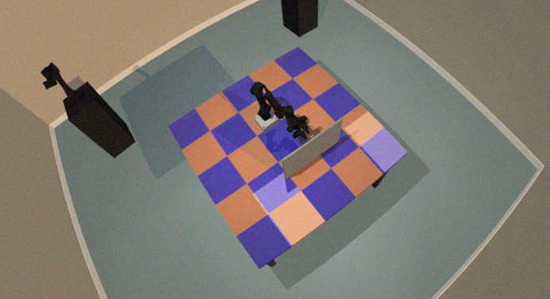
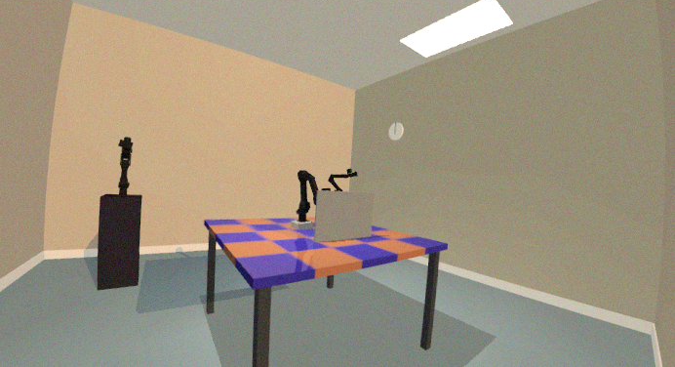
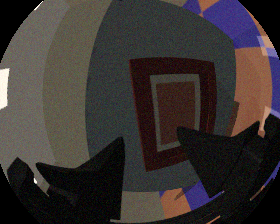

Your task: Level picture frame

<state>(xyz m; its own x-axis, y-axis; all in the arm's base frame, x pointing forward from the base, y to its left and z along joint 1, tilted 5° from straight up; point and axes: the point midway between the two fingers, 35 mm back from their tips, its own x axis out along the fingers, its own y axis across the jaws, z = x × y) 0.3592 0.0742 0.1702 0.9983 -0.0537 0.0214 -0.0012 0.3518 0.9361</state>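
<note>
The picture frame (image 3: 139, 120), dark red with a grey mat and a brown centre, hangs on the dark blue-grey face of an upright panel (image 1: 314, 149) (image 2: 343, 216) (image 3: 111, 90). In the sideways-turned wrist view its left edge slants against the panel's left edge, its upper end nearer to that edge, so it looks crooked. The screw and notched strip are hidden. My gripper (image 1: 300, 136) (image 3: 151, 136) is partly open and empty, close in front of the panel. In the wrist view the right fingertip overlaps the frame's lower part; contact cannot be told.
The panel stands on a blue and orange checkered table (image 1: 226, 180) (image 2: 341, 260), with my arm's white base (image 1: 264, 124) (image 2: 301, 224) behind it. A dark pedestal (image 1: 99, 124) (image 2: 119, 240) with another arm stands off the table; a second pedestal (image 1: 299, 17) is beyond the table.
</note>
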